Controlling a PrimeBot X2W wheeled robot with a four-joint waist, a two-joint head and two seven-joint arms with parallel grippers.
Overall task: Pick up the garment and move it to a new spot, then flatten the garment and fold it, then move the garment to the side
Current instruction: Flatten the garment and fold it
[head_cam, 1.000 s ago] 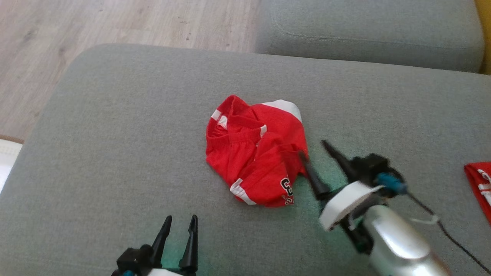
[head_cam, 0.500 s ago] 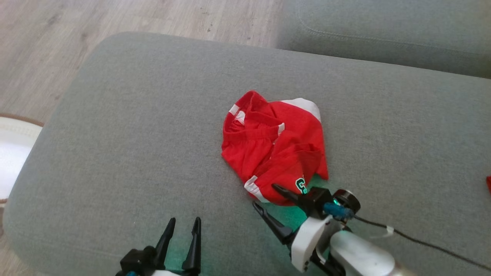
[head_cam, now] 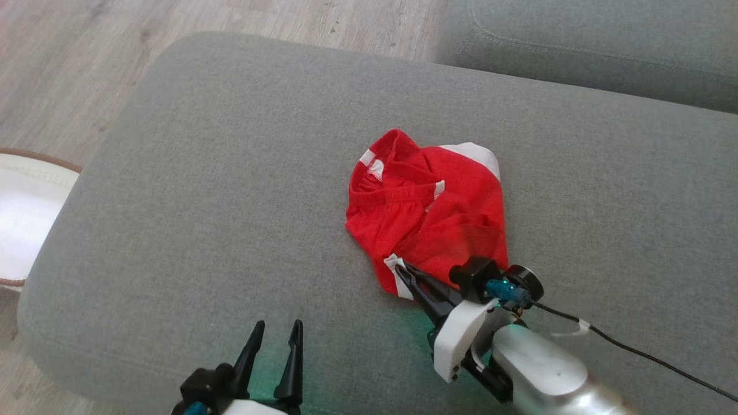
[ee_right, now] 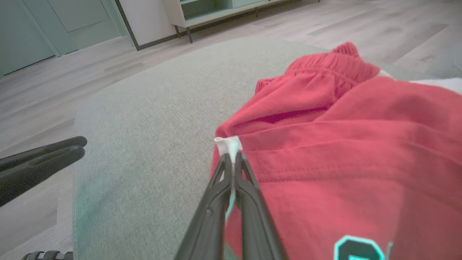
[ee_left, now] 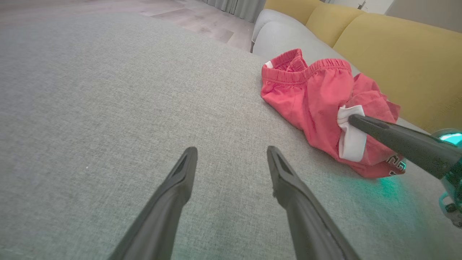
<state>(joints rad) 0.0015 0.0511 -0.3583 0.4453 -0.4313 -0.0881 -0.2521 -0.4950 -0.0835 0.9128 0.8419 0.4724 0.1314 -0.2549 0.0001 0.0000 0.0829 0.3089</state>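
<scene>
The grey sofa cushion [head_cam: 202,173] has slid a touch across the head view since half a second ago, and that is the camera turning, not the cushion. The red garment [head_cam: 438,219] lies crumpled where it was, about mid-cushion and well in from the rounded left corner. Its waistband faces the far edge and its white-trimmed leg hem faces the near edge.

Here's the change: the right gripper [head_cam: 400,266] had its fingers spread wide at the garment's near side half a second ago, and it has now swung in and closed. The fingers are pinched together on the white hem band [ee_right: 227,143] at the garment's near-left corner. In the right wrist view a tuft of white cloth pokes up between the tips, gripped from both sides. The bulk of the garment lies beyond and to the right of those fingers, resting on the cushion.

The left gripper [head_cam: 277,331] hangs by the near edge as before, with its fingers fully apart and holding nothing, well clear to the garment's left.
</scene>
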